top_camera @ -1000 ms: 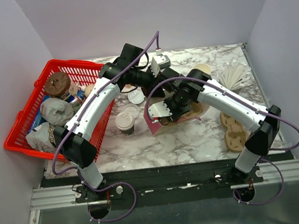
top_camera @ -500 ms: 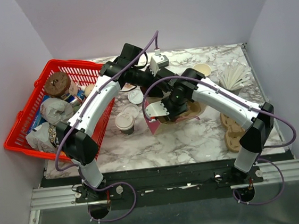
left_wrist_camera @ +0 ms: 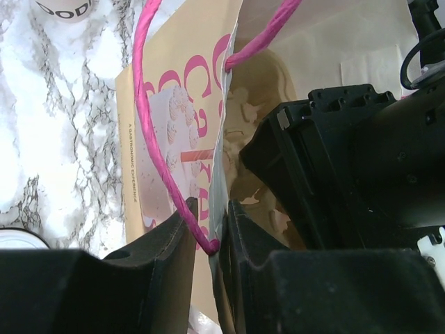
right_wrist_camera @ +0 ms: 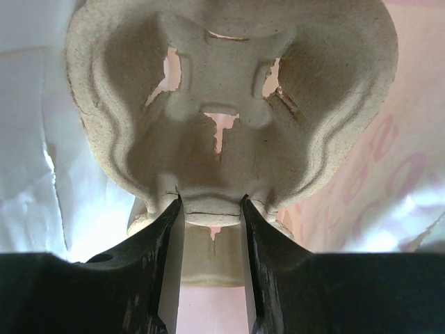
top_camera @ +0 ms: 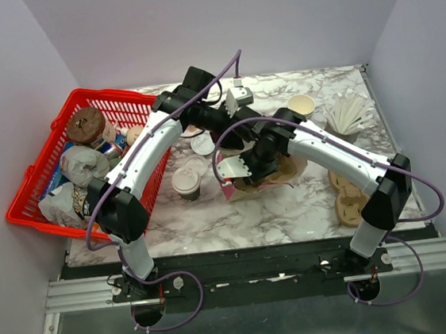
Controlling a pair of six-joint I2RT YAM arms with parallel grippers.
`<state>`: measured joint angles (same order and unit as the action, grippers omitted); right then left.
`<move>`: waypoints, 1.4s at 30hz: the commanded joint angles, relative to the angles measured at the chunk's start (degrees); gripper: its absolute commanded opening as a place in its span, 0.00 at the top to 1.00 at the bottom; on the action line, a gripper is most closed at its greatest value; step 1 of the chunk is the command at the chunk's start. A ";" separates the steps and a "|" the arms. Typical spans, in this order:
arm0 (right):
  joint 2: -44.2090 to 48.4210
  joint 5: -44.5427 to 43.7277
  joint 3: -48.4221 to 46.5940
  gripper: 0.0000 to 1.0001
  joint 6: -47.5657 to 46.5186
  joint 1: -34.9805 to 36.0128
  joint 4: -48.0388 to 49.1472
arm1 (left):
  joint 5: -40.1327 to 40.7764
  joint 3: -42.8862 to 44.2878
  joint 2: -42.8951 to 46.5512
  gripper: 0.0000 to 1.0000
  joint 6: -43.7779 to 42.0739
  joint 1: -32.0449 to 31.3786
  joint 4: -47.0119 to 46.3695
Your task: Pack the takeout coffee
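The takeout coffee (top_camera: 185,181), a small lidded cup with a dark lower band, stands on the marble beside the basket, apart from both grippers. A paper bag (top_camera: 231,185) with pink print and pink handles (left_wrist_camera: 148,104) lies open at the table's middle. My left gripper (left_wrist_camera: 211,206) straddles the bag's upper edge (left_wrist_camera: 221,149). Its fingers are slightly parted, with the edge and a handle loop between them. My right gripper (right_wrist_camera: 211,202) is shut on the rim of a pulp cup carrier (right_wrist_camera: 229,90) held in the bag's mouth (top_camera: 281,170).
A red basket (top_camera: 36,175) full of wrapped food stands at the left. Loose white lids (top_camera: 202,144) lie behind the coffee. An open cup (top_camera: 302,105) and white sticks (top_camera: 350,112) are at the back right, and more pulp carriers (top_camera: 349,198) lie at the right.
My left gripper's fingers have spread apart on the bag's edge. The right arm has shifted slightly down with the carrier.
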<state>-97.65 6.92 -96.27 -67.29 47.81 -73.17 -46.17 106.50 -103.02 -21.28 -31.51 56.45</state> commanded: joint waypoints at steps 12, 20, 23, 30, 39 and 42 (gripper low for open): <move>-3.08 -6.65 -2.70 0.98 4.27 -1.67 -8.48 | -2.96 2.31 0.72 0.67 -4.74 -0.31 3.94; -2.64 -6.65 -1.55 0.69 6.38 -1.67 -7.78 | -2.78 2.14 0.54 0.65 -3.33 -0.22 2.97; -1.76 -6.65 -2.60 0.56 6.64 -1.67 -7.34 | -2.69 2.14 0.72 0.65 -3.33 -0.31 2.97; -0.53 -6.13 -3.23 0.42 8.22 -1.67 -7.34 | -2.96 1.78 0.63 0.65 -3.07 -0.31 2.27; -0.35 -5.95 -4.10 0.40 9.81 -1.67 -7.52 | -3.05 1.78 0.10 0.65 -2.89 -0.31 1.83; 0.00 -5.60 -5.77 0.39 9.98 -1.67 -7.52 | -2.78 1.78 0.02 0.65 -2.89 -0.31 1.56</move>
<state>-98.89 1.98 -99.13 -58.50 47.07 -76.20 -46.17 106.50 -103.37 -22.85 -31.03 57.95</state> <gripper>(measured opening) 0.603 0.345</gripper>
